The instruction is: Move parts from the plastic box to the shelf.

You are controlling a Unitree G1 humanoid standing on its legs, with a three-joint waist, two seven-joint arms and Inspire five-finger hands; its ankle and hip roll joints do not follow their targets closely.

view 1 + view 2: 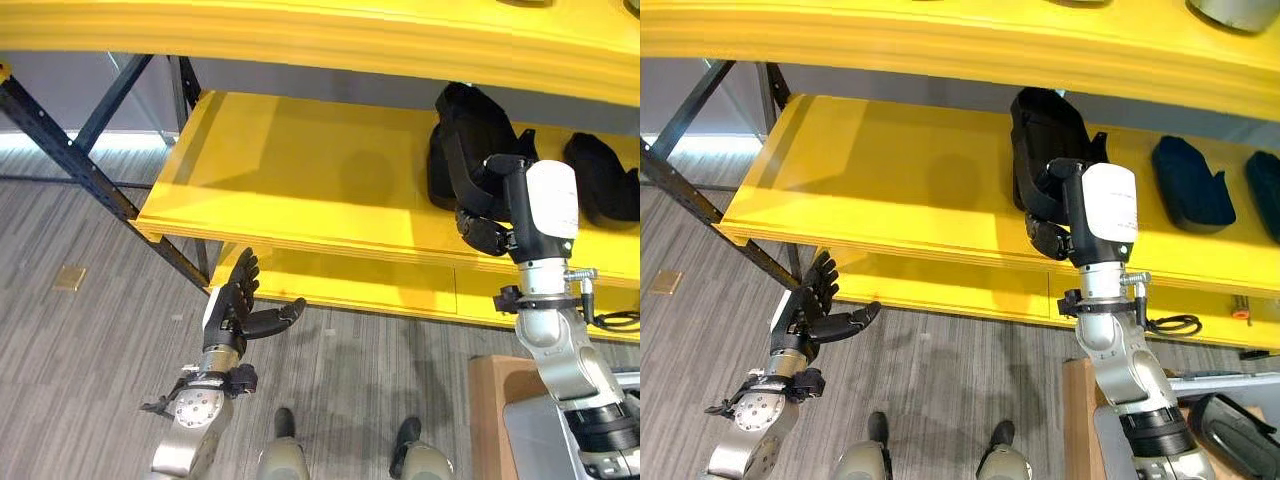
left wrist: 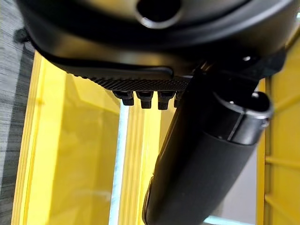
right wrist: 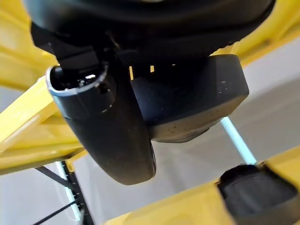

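Take the yellow shelf (image 1: 300,170) as your reference. Below its front edge, the left robot hand (image 1: 238,305) hangs idle with fingers straight and spread, holding nothing. Over the shelf board, the right robot hand (image 1: 1055,215) is wrapped around a black part (image 1: 1045,125), carrying it above the board, probably to set it beside the black parts (image 1: 1190,185) further along.

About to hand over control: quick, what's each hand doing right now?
Left hand: open, fingers straight, holding nothing, below the yellow shelf.
Right hand: shut on a black part, carrying it over the shelf.
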